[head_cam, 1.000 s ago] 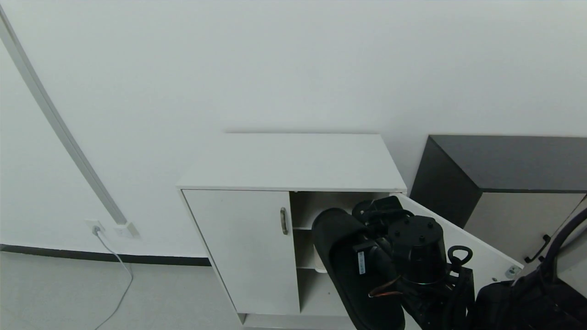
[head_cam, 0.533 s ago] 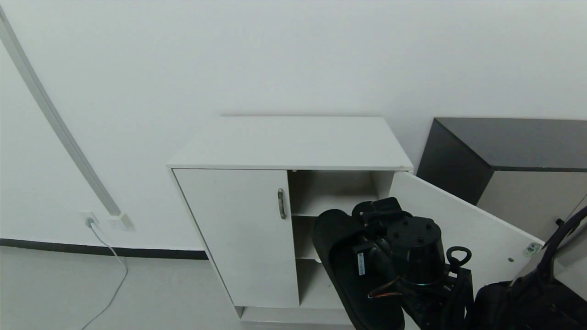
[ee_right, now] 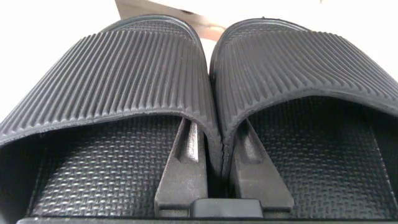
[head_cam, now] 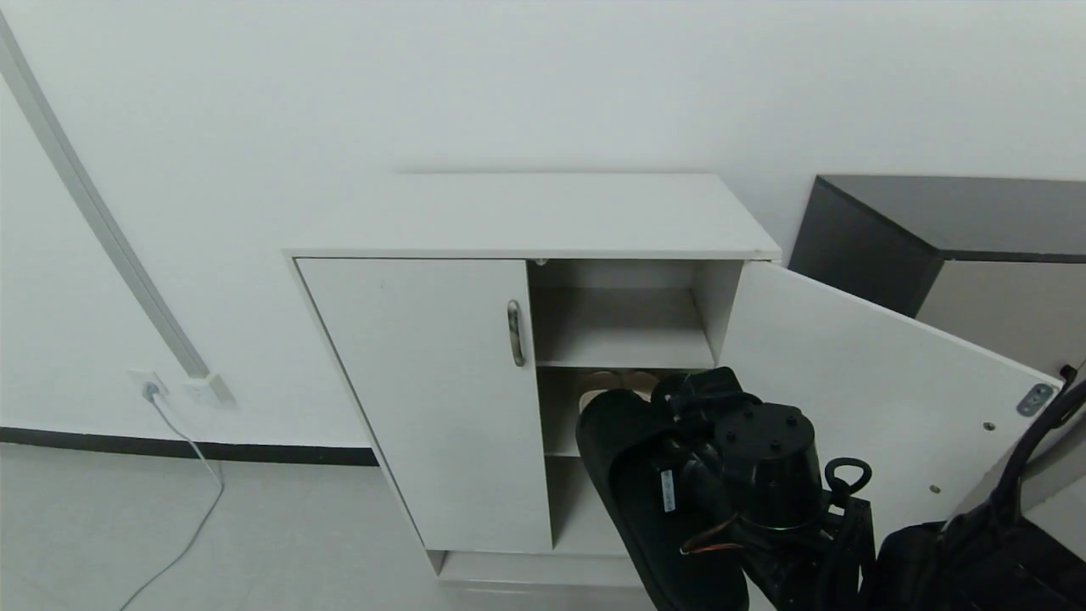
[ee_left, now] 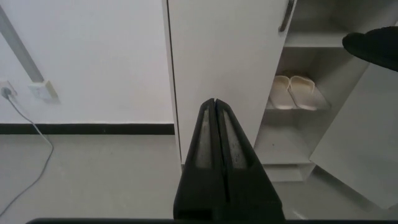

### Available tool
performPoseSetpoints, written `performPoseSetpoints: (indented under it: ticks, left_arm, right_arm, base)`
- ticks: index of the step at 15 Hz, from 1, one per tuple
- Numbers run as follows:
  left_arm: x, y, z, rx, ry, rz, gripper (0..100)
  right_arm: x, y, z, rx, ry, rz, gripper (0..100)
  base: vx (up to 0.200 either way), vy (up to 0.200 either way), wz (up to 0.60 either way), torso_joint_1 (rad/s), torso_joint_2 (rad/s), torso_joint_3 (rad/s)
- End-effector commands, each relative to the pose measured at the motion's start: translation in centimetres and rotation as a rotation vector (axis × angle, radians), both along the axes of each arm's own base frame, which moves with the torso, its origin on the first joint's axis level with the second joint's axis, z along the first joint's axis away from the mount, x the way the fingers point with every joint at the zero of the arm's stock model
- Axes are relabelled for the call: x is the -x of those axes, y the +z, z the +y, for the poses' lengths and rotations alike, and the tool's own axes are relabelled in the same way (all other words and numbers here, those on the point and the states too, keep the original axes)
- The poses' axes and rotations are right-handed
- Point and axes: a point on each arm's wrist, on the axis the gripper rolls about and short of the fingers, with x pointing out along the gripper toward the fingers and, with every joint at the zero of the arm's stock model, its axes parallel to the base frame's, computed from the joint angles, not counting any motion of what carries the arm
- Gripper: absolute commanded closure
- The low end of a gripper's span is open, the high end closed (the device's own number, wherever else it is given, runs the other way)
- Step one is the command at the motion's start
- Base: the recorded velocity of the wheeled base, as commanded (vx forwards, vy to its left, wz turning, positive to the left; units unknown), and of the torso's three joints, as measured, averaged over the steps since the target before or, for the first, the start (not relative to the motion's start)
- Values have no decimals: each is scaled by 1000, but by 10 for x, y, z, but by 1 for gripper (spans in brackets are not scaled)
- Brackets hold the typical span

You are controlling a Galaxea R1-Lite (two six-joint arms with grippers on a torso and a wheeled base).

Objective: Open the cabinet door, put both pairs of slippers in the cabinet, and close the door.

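Head view: black ribbed rubber slippers, pinched in right gripper, point 11 o'clock toward open white cabinet; left gripper closed, empty.

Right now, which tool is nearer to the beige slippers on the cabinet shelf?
Right. The right tool, clamped on the black slippers, is just in front of the beige slippers; the left tool hangs farther back, facing the closed door.
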Motion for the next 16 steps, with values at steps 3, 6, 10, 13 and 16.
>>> performPoseSetpoints:
  ticks: [3, 6, 10, 13, 16]
  left_arm:
    - [0, 0, 0, 0, 0, 2, 100]
    - [0, 0, 0, 0, 0, 2, 100]
    - [0, 0, 0, 0, 0, 2, 100]
    - [0, 0, 0, 0, 0, 2, 100]
    - [0, 0, 0, 0, 0, 2, 100]
  right_arm:
    - [0, -1, 1, 1, 2, 1, 100]
    - [0, -3, 1, 5, 2, 5, 100]
    - [0, -4, 1, 10, 2, 9, 100]
    - [0, -4, 1, 10, 2, 9, 100]
    - [1, -4, 1, 12, 4, 9, 100]
  base:
    - [0, 0, 0, -158, 491, 320]
    - [0, 0, 0, -142, 473, 328]
    - [0, 0, 0, -101, 452, 345]
    - [0, 0, 0, -53, 444, 380]
    - [0, 0, 0, -22, 349, 331]
